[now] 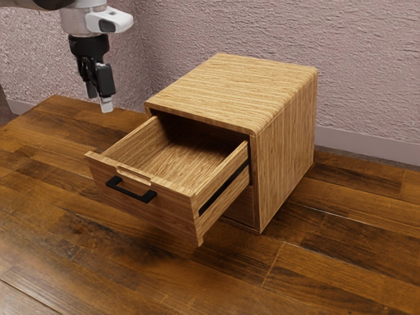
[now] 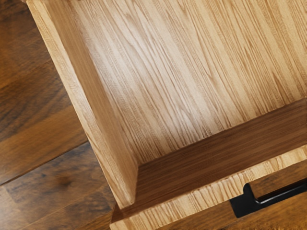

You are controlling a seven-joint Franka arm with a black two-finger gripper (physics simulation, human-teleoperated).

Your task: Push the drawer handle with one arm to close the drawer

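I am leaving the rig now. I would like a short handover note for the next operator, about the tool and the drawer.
Tool: open, holding nothing, raised clear of the drawer and its black handle.
Things: the drawer stands well out of the wooden cabinet; the handle is on its front panel.
Done: no closing to be seen.
Left: bring the tool to the handle's outer side, then push the drawer in.

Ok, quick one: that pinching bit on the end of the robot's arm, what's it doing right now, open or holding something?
End effector: open, its two tips apart, holding nothing.
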